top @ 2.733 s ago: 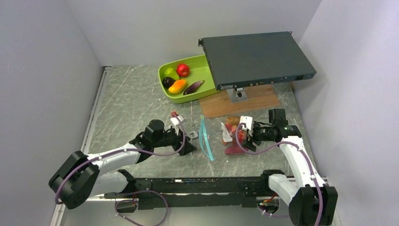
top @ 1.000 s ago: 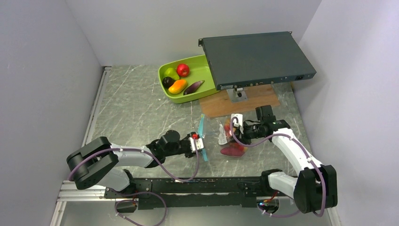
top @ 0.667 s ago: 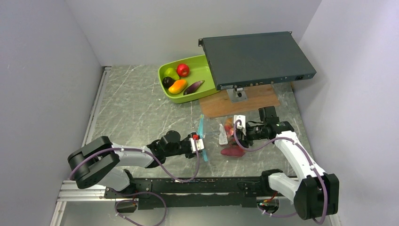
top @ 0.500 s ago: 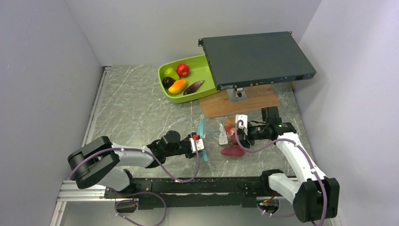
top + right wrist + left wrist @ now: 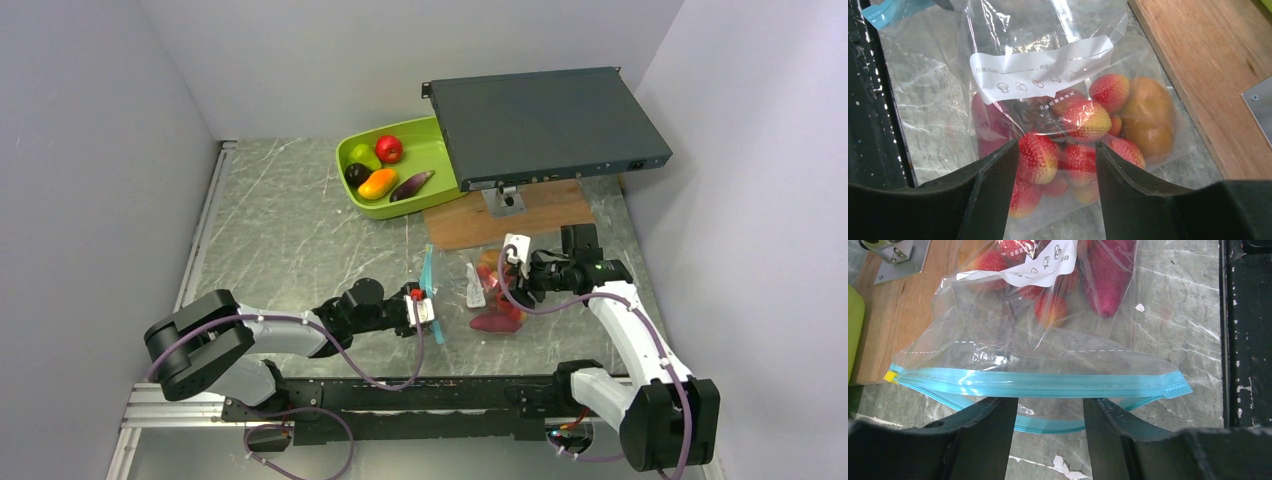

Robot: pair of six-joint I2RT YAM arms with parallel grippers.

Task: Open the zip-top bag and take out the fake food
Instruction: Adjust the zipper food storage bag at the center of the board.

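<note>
the tabletop (image 5: 280,230) is stretching wide from the left wall (image 5: 100,200). the left arm (image 5: 280,333) is reaching low rightward, left fingers (image 5: 424,306) standing apart at the blue zip strip (image 5: 1038,385). the zip-top bag (image 5: 1048,355) is lying right of centre, fake food (image 5: 1088,120) bunching at its right end beside the wooden board (image 5: 470,228). the right fingers (image 5: 515,272) are hovering apart over it, elbow bending by the right wall (image 5: 760,200).

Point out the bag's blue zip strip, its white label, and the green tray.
blue zip strip (image 5: 1038,385), left wrist view, middle of the upper band.
white label (image 5: 1043,70), right wrist view, its printed centre.
lime-green tray (image 5: 420,145), top external view, bare far corner.
</note>
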